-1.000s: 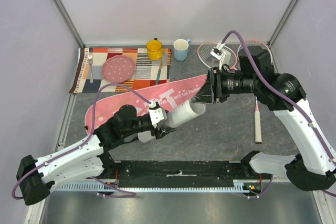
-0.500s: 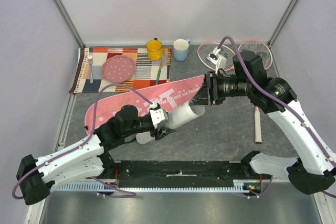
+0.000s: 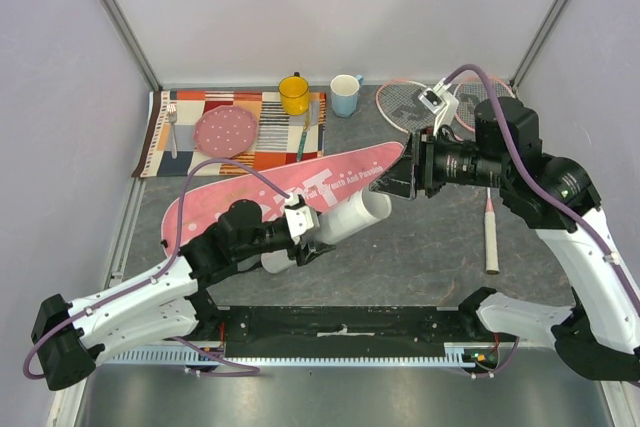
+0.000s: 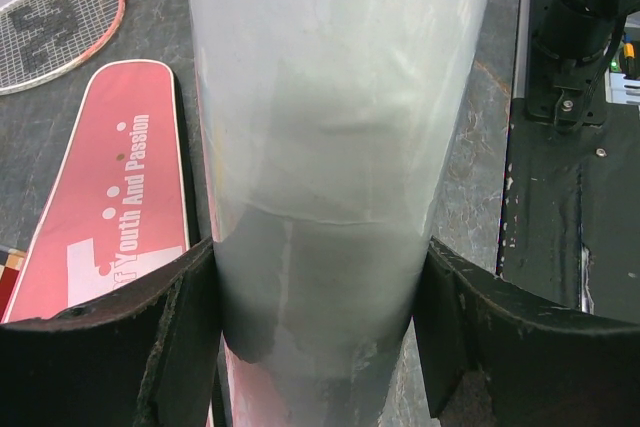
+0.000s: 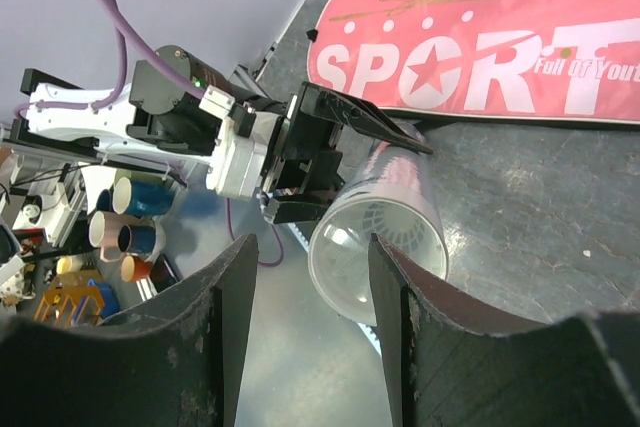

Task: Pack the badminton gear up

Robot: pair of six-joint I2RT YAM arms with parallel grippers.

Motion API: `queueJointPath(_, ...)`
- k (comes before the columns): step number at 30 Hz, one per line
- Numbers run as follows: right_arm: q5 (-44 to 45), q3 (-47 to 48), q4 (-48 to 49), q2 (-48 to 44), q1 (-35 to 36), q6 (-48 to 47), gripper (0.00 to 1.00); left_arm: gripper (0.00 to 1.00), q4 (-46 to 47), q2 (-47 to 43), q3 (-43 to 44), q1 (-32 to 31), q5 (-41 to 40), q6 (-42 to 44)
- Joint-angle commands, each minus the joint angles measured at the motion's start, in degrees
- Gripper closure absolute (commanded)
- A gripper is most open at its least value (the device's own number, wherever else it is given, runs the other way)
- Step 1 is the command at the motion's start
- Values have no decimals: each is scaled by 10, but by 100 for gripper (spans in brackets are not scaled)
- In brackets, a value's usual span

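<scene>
Backed off the tip of the bag (image 5: pixel 480 57), right claw (image 5: pixel 308 277) stands spread; left claw (image 4: pixel 315 292) pinches the tube (image 4: pixel 320 117).

The left gripper (image 3: pixel 312 230) clamps the white tube (image 3: pixel 352 214), arm stretched low. The right gripper (image 3: pixel 393 183) points left, fingers spread, holding nothing.

Top camera looks down from behind; both close wrist cameras share the tube (image 4: pixel 320 147).
</scene>
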Motion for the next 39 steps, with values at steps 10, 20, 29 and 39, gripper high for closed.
queueJointPath(10,33,-121,80,-32,67,37,46,58,50,-2,22,-2,-4,15)
queueJointPath(20,418,56,-123,-62,67,-32,42,58,-7,39,58,-2,-64,27)
queueJointPath(29,523,46,-150,-142,67,-33,40,57,-95,295,208,-17,-36,3)
queueJointPath(39,524,96,-166,-170,67,-28,39,59,-140,611,425,-127,-54,-23)
